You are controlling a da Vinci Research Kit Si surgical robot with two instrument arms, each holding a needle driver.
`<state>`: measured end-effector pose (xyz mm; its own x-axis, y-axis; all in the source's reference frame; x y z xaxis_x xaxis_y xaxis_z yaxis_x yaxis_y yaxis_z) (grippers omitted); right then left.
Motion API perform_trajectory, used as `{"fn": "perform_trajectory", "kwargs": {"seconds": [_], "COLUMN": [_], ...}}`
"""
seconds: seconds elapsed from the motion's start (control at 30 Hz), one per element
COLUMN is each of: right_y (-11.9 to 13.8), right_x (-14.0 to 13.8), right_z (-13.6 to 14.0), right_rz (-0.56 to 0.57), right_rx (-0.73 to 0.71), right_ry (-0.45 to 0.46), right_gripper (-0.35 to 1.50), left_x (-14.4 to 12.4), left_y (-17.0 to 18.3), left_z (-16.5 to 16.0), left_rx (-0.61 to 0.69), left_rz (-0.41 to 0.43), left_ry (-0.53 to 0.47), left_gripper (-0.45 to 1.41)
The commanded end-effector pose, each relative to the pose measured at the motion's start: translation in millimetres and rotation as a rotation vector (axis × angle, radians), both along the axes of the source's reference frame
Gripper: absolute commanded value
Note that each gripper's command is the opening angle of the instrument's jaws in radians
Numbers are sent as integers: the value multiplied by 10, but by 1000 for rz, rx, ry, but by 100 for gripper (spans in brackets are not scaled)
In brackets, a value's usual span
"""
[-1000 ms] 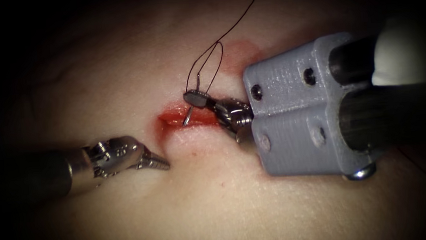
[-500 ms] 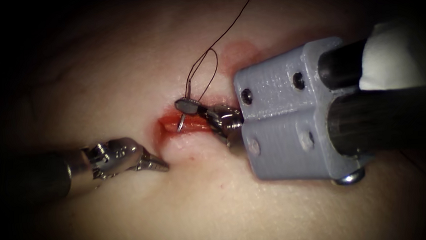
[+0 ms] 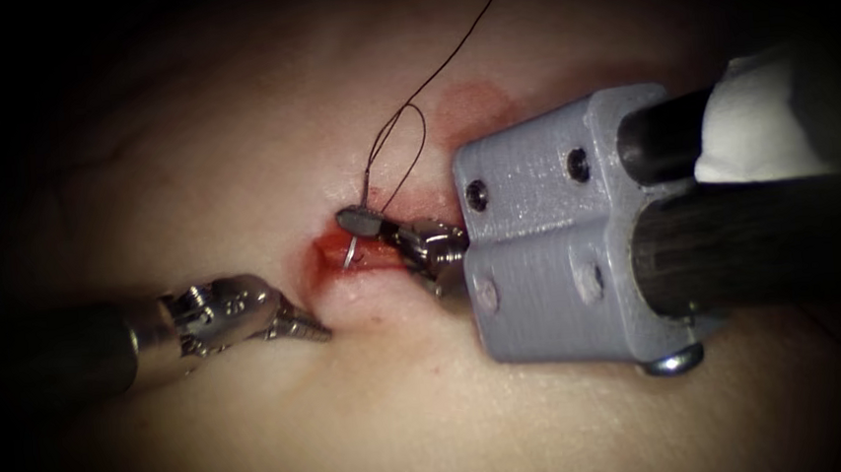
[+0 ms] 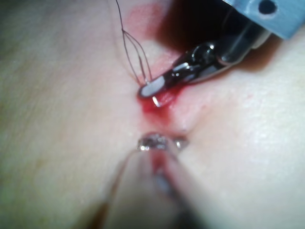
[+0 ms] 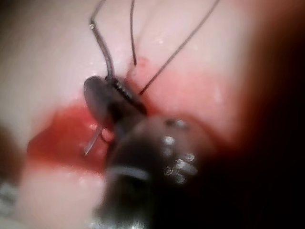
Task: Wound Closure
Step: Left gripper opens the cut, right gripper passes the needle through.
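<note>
The right tool (image 3: 365, 220) is clamped on the needle (image 3: 350, 251) around the middle of its curve, the tip pointing down into the open cut (image 3: 358, 255) — not visibly buried in the tissue (image 3: 432, 403). Over the last second it has carried the needle leftward along the cut. The thread (image 3: 403, 133) loops up from the needle's tail and away. The left tool (image 3: 308, 325), jaws together and holding nothing, presses the tissue at the cut's left end. Judged from this, a bite is being lined up; it calls for the tip squarely on the wound edge.
</note>
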<state>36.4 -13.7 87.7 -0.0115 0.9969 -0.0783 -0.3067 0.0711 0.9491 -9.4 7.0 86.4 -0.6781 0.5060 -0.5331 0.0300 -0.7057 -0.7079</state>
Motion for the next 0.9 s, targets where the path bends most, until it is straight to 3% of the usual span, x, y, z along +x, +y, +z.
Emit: {"fn": "perform_trajectory", "kwargs": {"seconds": [0.03,0.27,0.67,0.7,0.73,0.83,0.9], "right_y": [-9,-24,-19,-15,-12,-2,4], "right_x": [6,13,12,12,12,11,9], "right_z": [6,2,0,-1,-1,-2,-2], "right_rz": [-7,-56,-51,-43,-21,33,43], "right_rx": [8,29,30,30,25,-11,-30], "right_ry": [4,32,33,32,21,-10,-28], "right_gripper": [-35,-35,-35,-27,7,67,88], "left_x": [-6,-5,-6,-5,-5,-4,-3], "left_y": [-3,-2,-2,-2,-3,-3,-4], "left_z": [7,7,7,7,6,6,6], "left_rx": [2,2,2,2,2,2,2], "left_rz": [1,1,1,1,1,2,3], "left_ry": [-2,-2,-2,-2,-2,-3,-3], "left_gripper": [-35,-35,-35,-35,-35,-35,-35]}}
